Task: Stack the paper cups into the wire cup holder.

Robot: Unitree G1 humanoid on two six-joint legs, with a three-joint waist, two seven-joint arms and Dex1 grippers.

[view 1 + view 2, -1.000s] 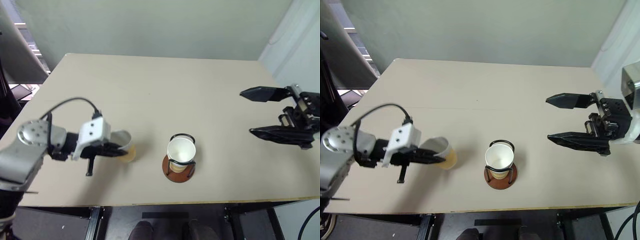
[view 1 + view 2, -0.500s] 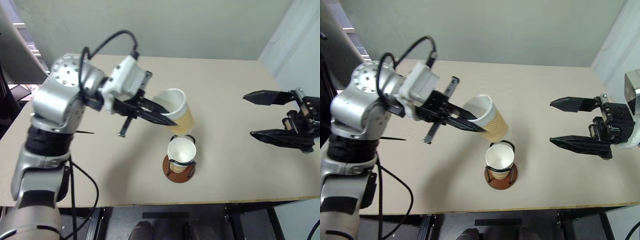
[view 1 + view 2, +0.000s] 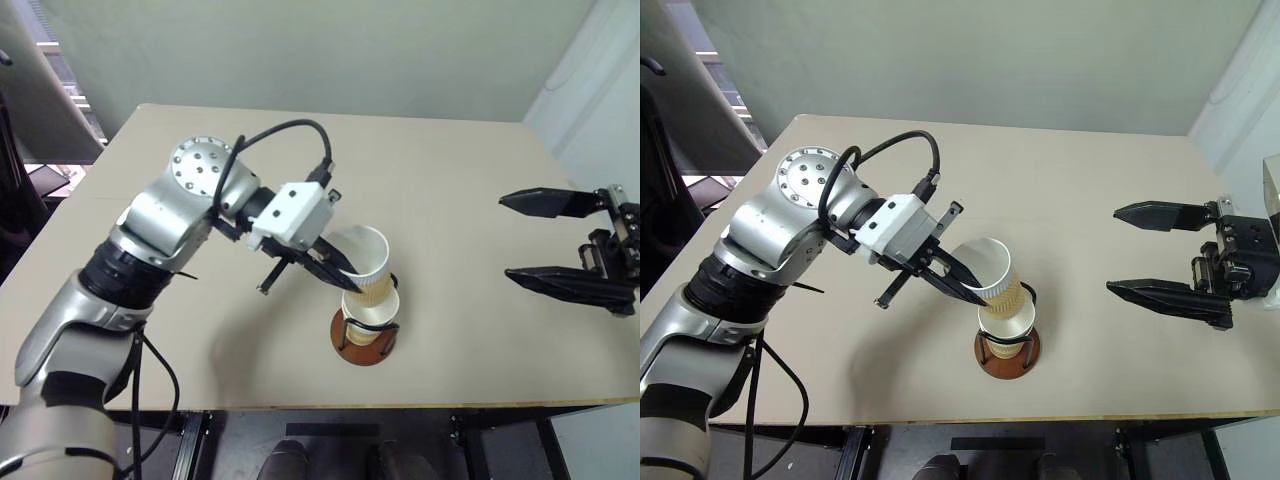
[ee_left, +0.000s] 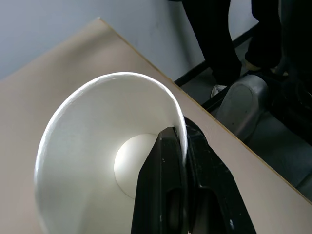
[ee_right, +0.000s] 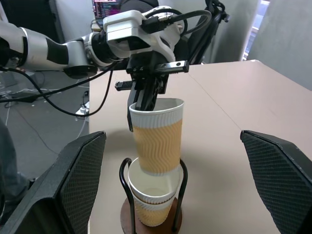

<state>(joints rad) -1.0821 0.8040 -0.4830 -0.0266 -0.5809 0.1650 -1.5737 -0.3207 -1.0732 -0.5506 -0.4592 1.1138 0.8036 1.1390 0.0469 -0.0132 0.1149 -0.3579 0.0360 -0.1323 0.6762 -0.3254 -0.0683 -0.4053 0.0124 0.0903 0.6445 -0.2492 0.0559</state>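
- Tan-orange paper cup (image 3: pixel 992 275) has been lifted off the counter (image 3: pixel 1070 200) and is pinched by its rim in the left pincer (image 3: pixel 975 291), just above the cup (image 5: pixel 152 202) already seated in the wire cup holder (image 3: pixel 1007 350).
- Nesting is judged imminent.
- Well apart to the right, the right pincer (image 3: pixel 1145 252) is held spread and empty.

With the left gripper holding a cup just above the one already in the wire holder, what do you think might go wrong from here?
1. The held cup hangs slightly tilted with its base only just entering the lower cup; it may catch that rim instead of nesting.
2. The left gripper pinches only the cup's rim wall, so pushing down might crease it or let it slip.
3. A sideways nudge could tip the wire holder, whose base sits near the table's front edge.
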